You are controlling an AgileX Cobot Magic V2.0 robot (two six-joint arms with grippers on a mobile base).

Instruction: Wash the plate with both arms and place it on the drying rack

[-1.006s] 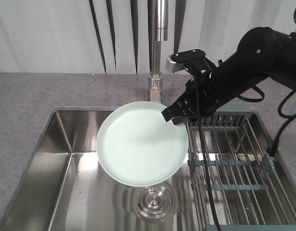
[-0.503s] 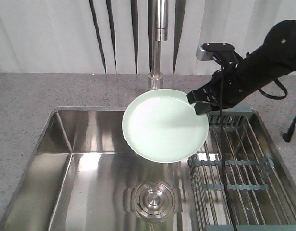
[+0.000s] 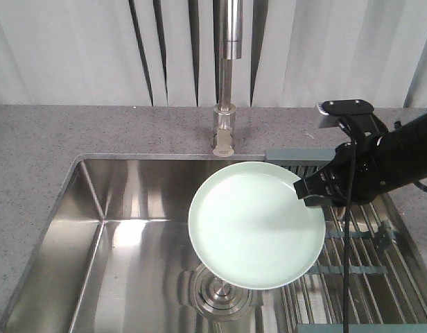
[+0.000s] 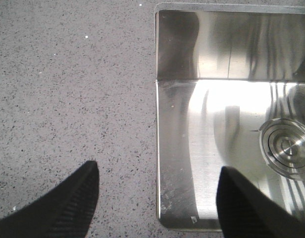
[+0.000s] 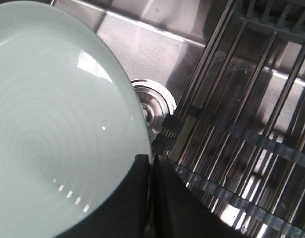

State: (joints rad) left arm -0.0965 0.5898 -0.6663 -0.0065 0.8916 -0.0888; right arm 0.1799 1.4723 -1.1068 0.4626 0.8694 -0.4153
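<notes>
Plate [image 3: 255, 225] hangs tilted above the sink drain [image 3: 215, 298], its rim clamped in the right pincer [image 3: 307, 191]. Carrying it well likely means a firm edge grip and a slow, level lowering onto the drying rack [image 3: 369, 277] just beside, while the left pincer [image 4: 157, 198], spread apart and empty, hovers over the surface [image 4: 68, 74].

right arm [image 3: 401, 163]: all black, matte, bulky rounded housings, no bare metal on the links. small silver-white block [image 3: 327, 118] near the wrist, flat black cap on top. one thin black cable [image 3: 347, 236] runs exposed, outside the housing. right gripper [image 3: 305, 191]: black, boxy body; its fingers [image 5: 127, 198] are plain, smooth, dark, tapering to narrow tips. left gripper [image 4: 157, 167]: only the two fingers [image 4: 68, 203] are in view, black, wedge-shaped, with a fine ribbed weave-like texture on their faces.
</notes>
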